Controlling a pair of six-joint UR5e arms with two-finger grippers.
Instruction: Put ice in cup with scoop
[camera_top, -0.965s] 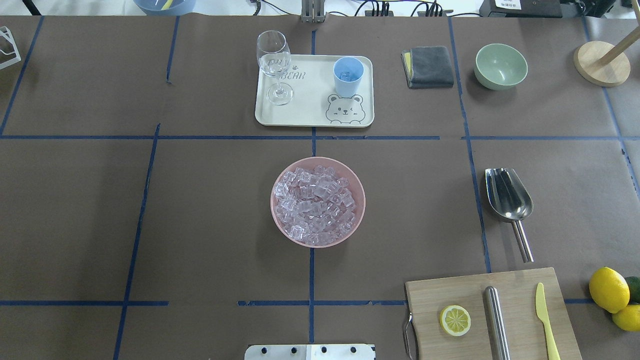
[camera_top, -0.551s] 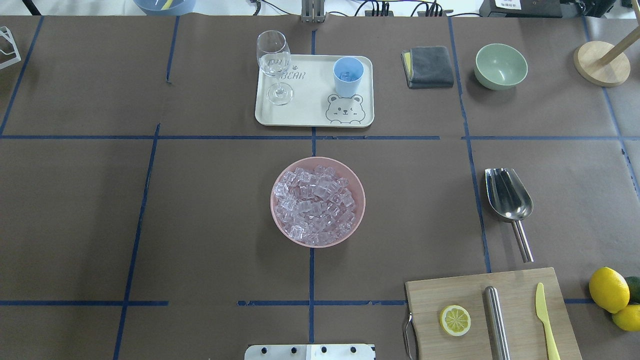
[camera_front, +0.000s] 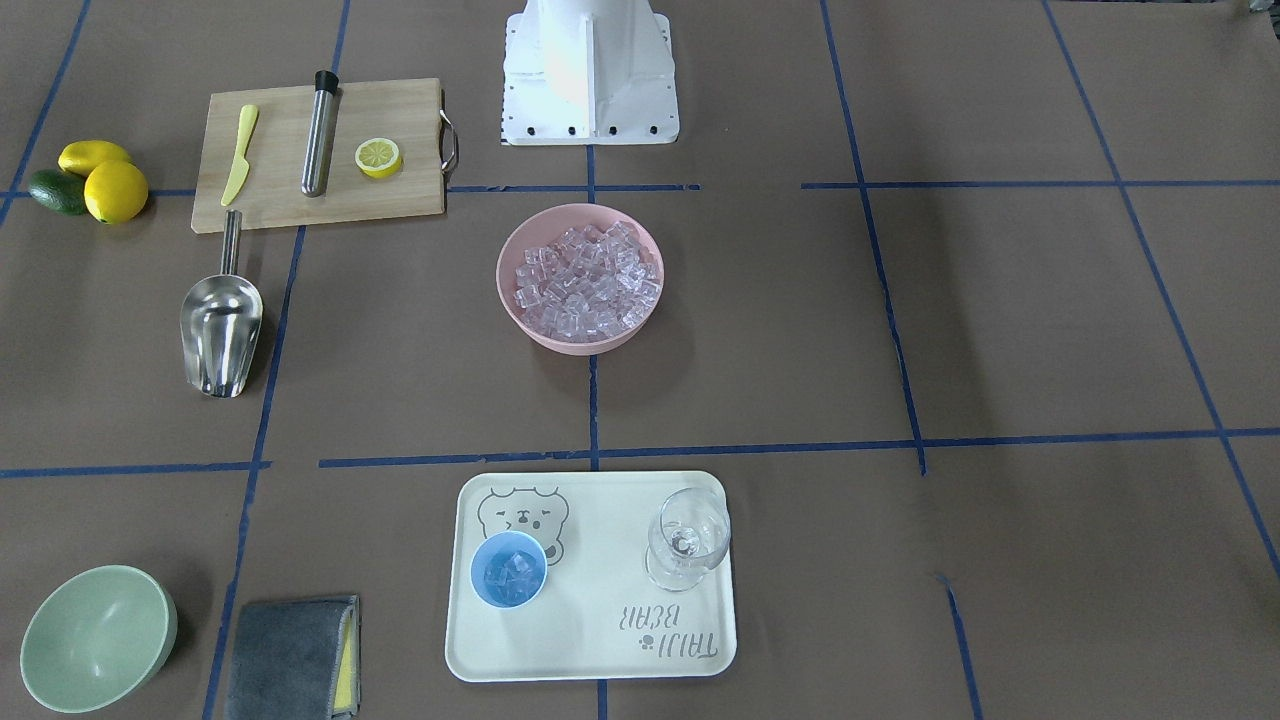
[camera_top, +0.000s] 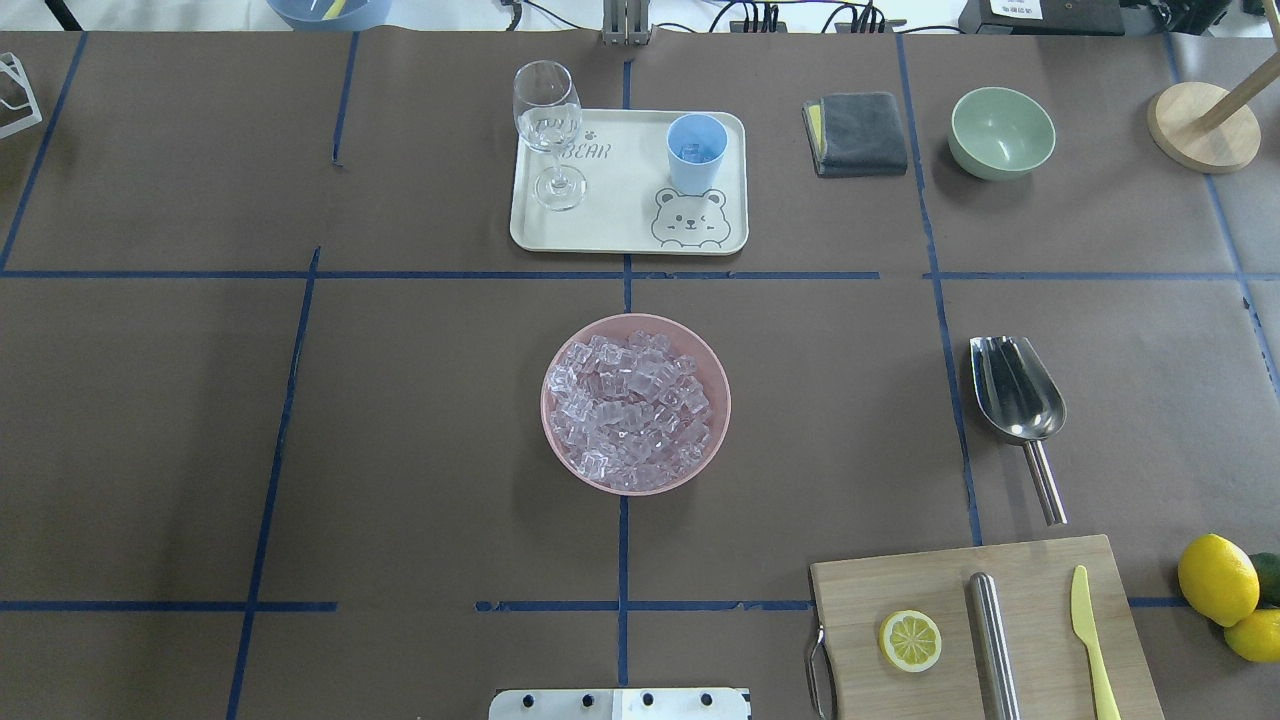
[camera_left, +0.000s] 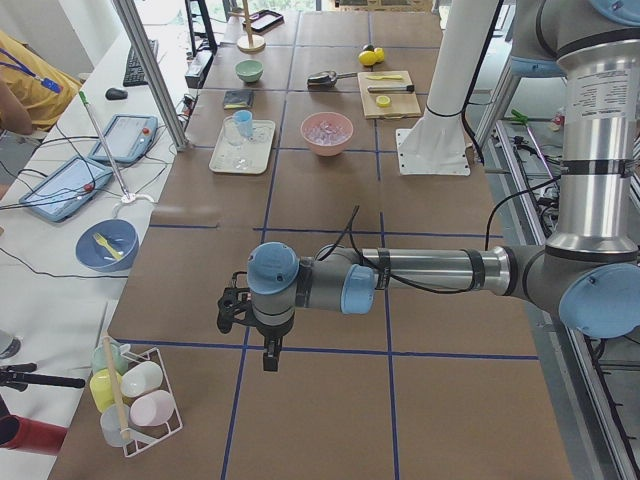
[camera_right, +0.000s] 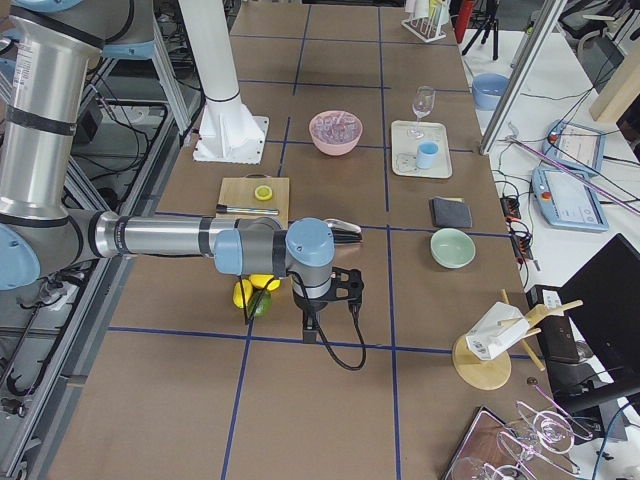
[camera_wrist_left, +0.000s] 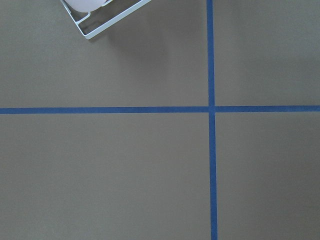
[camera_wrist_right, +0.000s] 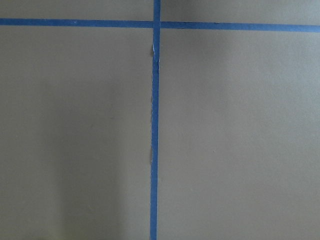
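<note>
The steel scoop (camera_top: 1015, 395) lies by itself on the table at the right, handle toward the robot; it also shows in the front view (camera_front: 220, 330). The ice (camera_top: 632, 405) fills a pink bowl (camera_top: 553, 440) at the table's middle. The light-blue cup (camera_top: 696, 150) stands on a cream tray (camera_top: 610, 225) and holds a few cubes (camera_front: 514, 570). My left gripper (camera_left: 269, 352) and right gripper (camera_right: 309, 318) show only in the side views, well above the table's two ends and far from these things. I cannot tell whether either is open or shut.
A stemmed glass (camera_top: 548, 125) shares the tray. A grey cloth (camera_top: 856, 133) and a green bowl (camera_top: 1001, 131) sit at the far right. A cutting board (camera_top: 960, 600) carries a lemon half, a steel cylinder and a yellow knife. Lemons (camera_top: 1218, 580) lie beside it.
</note>
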